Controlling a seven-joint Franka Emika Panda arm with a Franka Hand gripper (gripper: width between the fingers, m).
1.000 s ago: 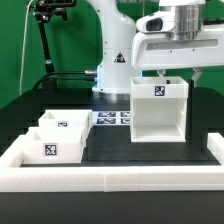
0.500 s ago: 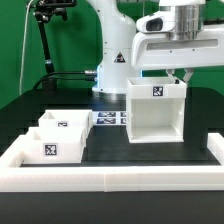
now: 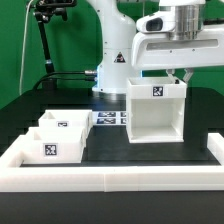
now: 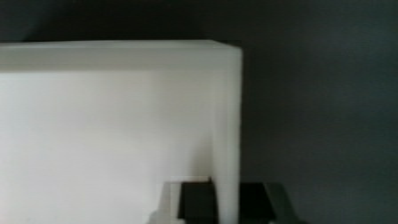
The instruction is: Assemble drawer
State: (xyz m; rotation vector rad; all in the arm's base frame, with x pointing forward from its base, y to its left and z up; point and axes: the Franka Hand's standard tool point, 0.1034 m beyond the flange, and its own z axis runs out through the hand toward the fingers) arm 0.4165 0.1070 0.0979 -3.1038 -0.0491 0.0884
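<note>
mostly black table, green backdrop

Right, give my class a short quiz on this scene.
1. True or false: both drawers lie outside the box.
2. The gripper is at: A) a box wall, B) the front drawer, C) the rear drawer.
3. In the exterior view, on which side of the drawers does the box stand?
Key: 1 true; 2 A; 3 right.
</note>
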